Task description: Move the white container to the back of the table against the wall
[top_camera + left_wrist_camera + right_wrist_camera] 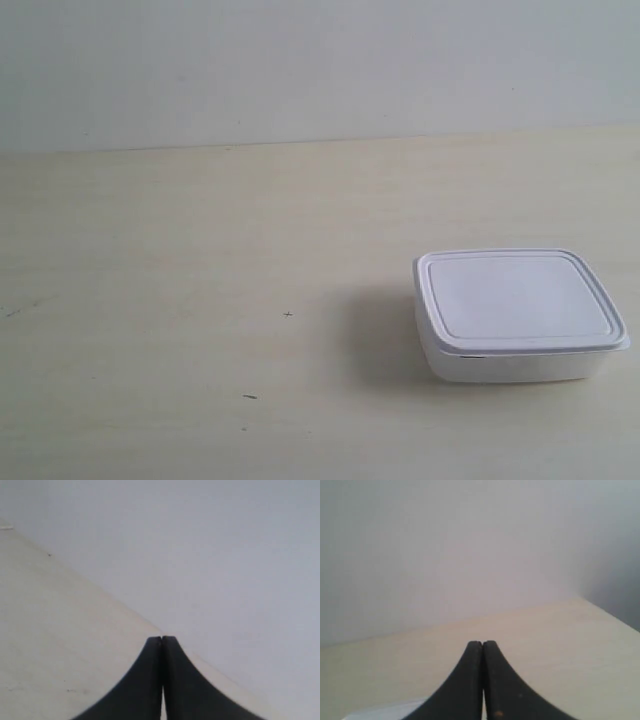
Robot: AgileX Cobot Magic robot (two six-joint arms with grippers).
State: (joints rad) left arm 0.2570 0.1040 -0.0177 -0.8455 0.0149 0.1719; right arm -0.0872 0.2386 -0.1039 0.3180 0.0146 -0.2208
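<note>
The white container point(518, 313), a shallow lidded box, rests on the cream table point(200, 280) at the front right of the exterior view, well short of the grey-white wall point(320, 60). No arm shows in that view. My left gripper point(162, 639) is shut, its black fingertips pressed together with nothing between them, facing the line where table and wall meet. My right gripper point(482, 643) is also shut and empty. A pale sliver of the white container point(385, 711) peeks beside its fingers in the right wrist view.
A few tiny dark specks point(288, 315) mark the table in front of the wall. The table's end point(610, 612) shows in the right wrist view, with a darker area beyond it.
</note>
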